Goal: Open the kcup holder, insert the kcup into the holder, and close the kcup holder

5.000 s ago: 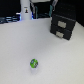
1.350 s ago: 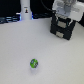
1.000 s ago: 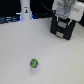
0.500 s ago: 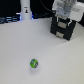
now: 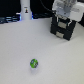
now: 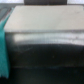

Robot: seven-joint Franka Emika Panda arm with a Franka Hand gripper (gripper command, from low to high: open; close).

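None of the job looks done yet: the kcup (image 5: 34, 63) sits alone on the table (image 5: 15, 50), well apart from the kcup holder (image 5: 63, 30), where the gripper (image 5: 65, 22) hangs, open or closed I cannot tell.

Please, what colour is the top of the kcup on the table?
Bright green, on the kcup; it shows best in the exterior view.

Gripper (image 5: 64, 22): fingertips merge with the dark front of the kcup holder (image 5: 62, 29); opening indeterminable. Holder's upper part hidden behind the fingers and white hand; drawer handles visible on the dark front. Arm cut by the upper edge. Wrist view: blurred, a teal finger distinguishable at the left edge.
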